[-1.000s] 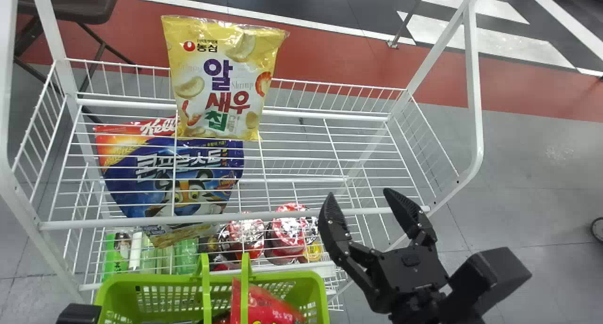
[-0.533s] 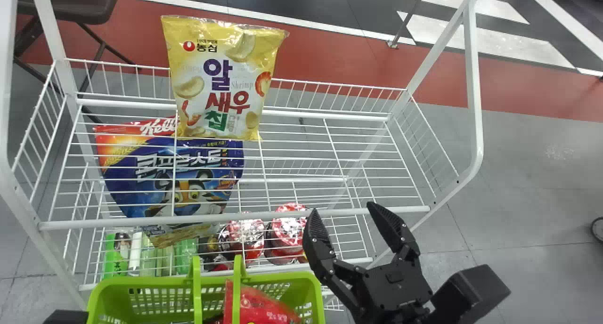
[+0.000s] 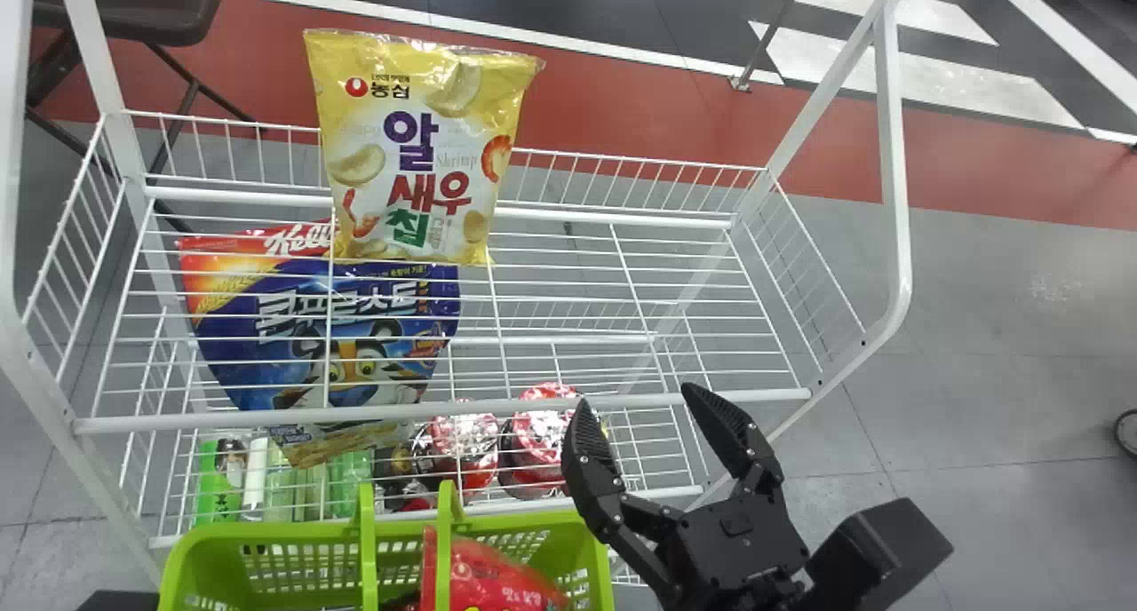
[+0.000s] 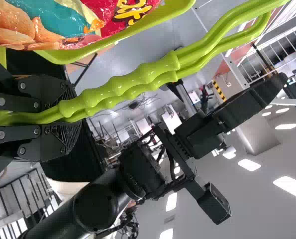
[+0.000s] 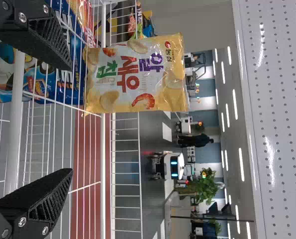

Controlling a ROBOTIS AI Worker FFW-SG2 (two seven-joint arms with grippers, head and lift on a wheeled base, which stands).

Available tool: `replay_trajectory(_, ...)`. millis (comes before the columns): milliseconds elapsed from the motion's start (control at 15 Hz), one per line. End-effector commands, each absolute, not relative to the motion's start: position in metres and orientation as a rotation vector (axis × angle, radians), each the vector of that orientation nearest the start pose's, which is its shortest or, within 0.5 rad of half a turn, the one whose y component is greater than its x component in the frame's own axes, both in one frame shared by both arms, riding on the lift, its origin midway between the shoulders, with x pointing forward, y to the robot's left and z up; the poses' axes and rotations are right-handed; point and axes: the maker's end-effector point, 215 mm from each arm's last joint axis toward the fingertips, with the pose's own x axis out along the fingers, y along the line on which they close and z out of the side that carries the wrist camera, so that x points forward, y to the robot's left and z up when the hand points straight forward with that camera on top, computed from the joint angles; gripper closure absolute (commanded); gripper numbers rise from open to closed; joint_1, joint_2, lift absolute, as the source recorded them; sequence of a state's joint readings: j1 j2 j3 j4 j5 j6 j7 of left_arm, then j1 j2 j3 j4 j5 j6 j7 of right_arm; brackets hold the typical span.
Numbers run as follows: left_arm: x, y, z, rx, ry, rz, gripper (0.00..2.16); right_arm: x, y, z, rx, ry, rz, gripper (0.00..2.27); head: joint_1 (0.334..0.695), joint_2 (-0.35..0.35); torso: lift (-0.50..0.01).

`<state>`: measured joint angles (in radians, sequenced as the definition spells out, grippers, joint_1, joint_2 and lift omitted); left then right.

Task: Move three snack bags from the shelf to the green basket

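Note:
In the head view my right gripper point(image 3: 638, 398) is open in front of the shelf's front rail, with nothing between its fingers. The yellow snack bag point(image 3: 417, 149) stands upright at the back of the upper wire shelf, left of that gripper. The right wrist view has the yellow bag point(image 5: 138, 74) beyond my open right gripper point(image 5: 70, 119). The green basket point(image 3: 266, 540) sits at the bottom with a red snack bag point(image 3: 497, 580) inside. My left gripper point(image 4: 63, 113) is shut on the basket handles point(image 4: 133, 82); in the left wrist view, red and teal bags lie in the basket.
A blue cereal bag point(image 3: 355, 327) lies below the upper shelf's wires, on the left. Red-lidded jars point(image 3: 544, 433) and green bottles point(image 3: 218, 482) stand lower down. The upper shelf has a front rail point(image 3: 444, 413) and white posts point(image 3: 893, 149) at its sides.
In the head view my right gripper has moved left and slightly down, staying open. The basket has shifted slightly to the left. The yellow bag has not moved.

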<state>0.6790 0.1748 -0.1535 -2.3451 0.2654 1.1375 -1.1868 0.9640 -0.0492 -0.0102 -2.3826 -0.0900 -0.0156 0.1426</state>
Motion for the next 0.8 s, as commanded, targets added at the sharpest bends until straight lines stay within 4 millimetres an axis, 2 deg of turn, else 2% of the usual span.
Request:
replay_trajectory(0, 0.1166, -0.0243, -0.3749, -0.725, 0.931, -1.402, 1.52, 0.3185, -0.1967, -0.3246, 0.061, 0.138, 0.172, 0.08, 0.695, -0.350, -0.047)
replay_trajectory(733, 0.1174, -0.0228, -0.3731, -0.719, 0.926, -1.401, 1.52, 0.3188, -0.1940, -0.3260, 0.072, 0.140, 0.185, 0.08, 0.695, -0.350, -0.047)
